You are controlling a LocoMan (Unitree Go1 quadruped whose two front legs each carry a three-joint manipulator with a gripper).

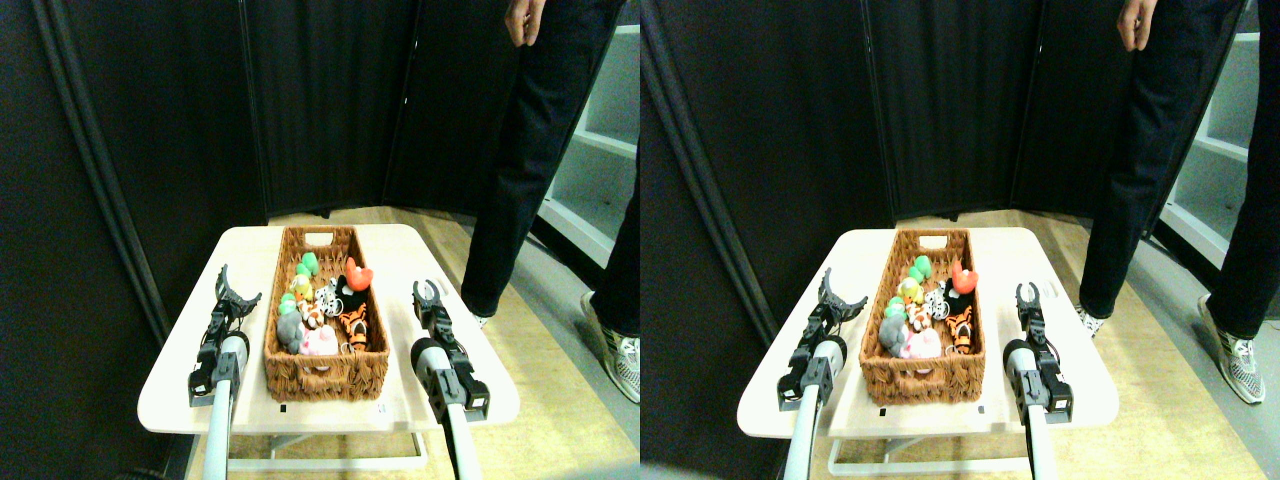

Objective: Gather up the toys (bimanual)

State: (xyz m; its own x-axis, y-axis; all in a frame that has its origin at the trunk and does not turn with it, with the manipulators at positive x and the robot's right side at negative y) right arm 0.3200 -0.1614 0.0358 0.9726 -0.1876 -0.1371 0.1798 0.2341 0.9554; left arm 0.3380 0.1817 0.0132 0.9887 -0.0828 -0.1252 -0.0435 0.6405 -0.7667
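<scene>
Several toys lie piled inside the long brown wicker basket (350, 372) at the middle of the pale table (240, 245): a green one (309, 263), a red one (358, 275), a yellow one (301, 286), a white black-spotted one (328, 298), an orange-black striped tiger (353, 323), a grey one (289, 331) and a pink one (320, 343). My left gripper (237, 288) stands open over the table just left of the basket, holding nothing. On the basket's right side, my right gripper (429, 292) is also open with nothing between its fingers.
A person in dark trousers (520, 160) stands just beyond the table's far right corner, shoes (622, 365) on the wooden floor. Black partition panels (320, 100) close off the back and left. White shelves (600, 140) stand at the right.
</scene>
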